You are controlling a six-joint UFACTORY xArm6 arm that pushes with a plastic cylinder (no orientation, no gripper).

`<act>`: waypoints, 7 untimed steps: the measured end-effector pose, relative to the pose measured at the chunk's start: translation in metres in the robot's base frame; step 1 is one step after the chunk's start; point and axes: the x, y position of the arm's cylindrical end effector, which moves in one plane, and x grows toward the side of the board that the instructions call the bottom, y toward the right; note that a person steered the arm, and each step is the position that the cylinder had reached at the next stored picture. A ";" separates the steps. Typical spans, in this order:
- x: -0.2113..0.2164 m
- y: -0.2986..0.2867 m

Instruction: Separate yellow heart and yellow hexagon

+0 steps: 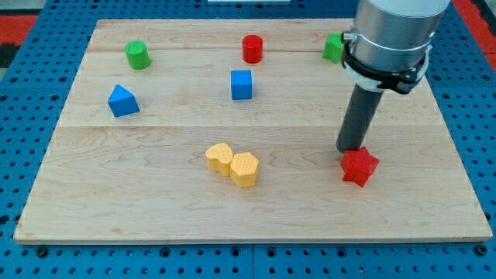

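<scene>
The yellow heart (219, 157) and the yellow hexagon (244, 169) lie touching each other near the middle of the wooden board (139, 209), the heart to the left. My tip (350, 149) is at the view's right, just above and touching the red star (359, 167). It stands well to the right of the two yellow blocks.
A green cylinder (138, 55) and a blue triangular block (122, 101) are at the left. A blue cube (242, 84) and a red cylinder (253, 49) are in the upper middle. A green block (333, 48) sits partly behind the arm at the top right.
</scene>
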 end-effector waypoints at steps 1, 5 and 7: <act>0.000 -0.029; 0.028 -0.041; 0.028 -0.043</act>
